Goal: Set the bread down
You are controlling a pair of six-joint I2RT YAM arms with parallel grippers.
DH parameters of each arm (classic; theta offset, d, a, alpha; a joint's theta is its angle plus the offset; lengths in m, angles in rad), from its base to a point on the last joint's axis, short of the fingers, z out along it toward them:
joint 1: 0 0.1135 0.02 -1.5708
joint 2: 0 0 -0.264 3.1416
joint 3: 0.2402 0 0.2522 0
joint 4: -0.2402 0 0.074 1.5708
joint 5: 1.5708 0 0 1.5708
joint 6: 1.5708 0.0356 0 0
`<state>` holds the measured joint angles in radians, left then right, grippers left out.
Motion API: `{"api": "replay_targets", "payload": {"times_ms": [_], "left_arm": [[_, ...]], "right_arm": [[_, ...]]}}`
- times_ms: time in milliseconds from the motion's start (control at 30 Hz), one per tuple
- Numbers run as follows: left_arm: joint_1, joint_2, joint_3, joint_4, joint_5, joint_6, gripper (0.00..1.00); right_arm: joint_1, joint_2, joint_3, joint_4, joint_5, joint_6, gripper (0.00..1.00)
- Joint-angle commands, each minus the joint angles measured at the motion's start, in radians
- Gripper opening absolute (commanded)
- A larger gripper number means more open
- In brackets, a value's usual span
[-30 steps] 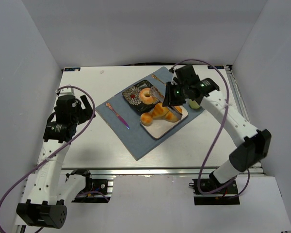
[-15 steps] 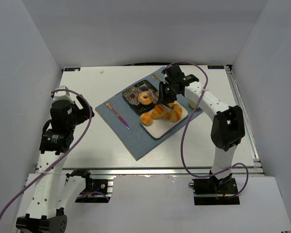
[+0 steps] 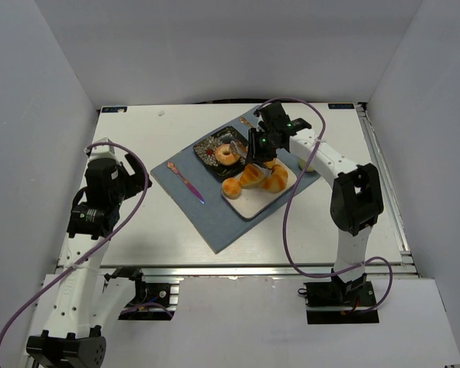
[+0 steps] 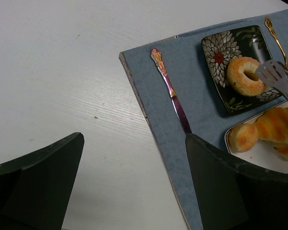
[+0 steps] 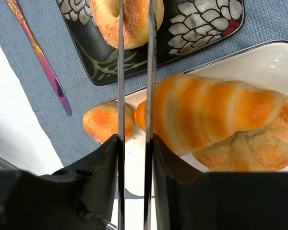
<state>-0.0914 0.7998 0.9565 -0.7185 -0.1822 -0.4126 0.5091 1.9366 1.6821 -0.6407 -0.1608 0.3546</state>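
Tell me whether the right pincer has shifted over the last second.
Yes. In the top view the right pincer, gripping tongs, has swung leftward across the white plate, ending closer to the black plate that holds the bread.

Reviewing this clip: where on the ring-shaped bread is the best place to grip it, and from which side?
Probably pinch one side of the ring bread from above, with one blade of the tongs in the hole and one outside. It lies flat on the black plate with the hole up, and the plate's rim would likely hinder a sideways approach.
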Motion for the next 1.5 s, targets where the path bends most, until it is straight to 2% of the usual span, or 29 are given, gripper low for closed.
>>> {"api": "replay_targets", "payload": {"times_ms": [0, 533, 1067, 1333, 1467], "left_arm": [[-0.002, -0.008, 0.001, 0.017, 0.015, -0.008, 0.98], [-0.002, -0.008, 0.007, 0.013, 0.017, -0.011, 0.98], [-0.002, -0.008, 0.005, 0.014, 0.02, -0.014, 0.98], [-0.002, -0.004, 0.007, 0.016, 0.023, -0.014, 0.98], [-0.002, 0.004, 0.014, 0.017, 0.029, -0.015, 0.98]], "right_arm": [[-0.007, -0.031, 0.03, 0.046, -0.022, -0.013, 0.37], [-0.014, -0.057, 0.033, 0.033, -0.016, -0.009, 0.49], [-0.02, -0.065, 0.054, 0.024, -0.011, -0.003, 0.51], [-0.021, -0.099, 0.08, -0.014, 0.041, -0.011, 0.53], [-0.035, -0.171, 0.088, -0.056, 0.113, -0.008, 0.53]]}}
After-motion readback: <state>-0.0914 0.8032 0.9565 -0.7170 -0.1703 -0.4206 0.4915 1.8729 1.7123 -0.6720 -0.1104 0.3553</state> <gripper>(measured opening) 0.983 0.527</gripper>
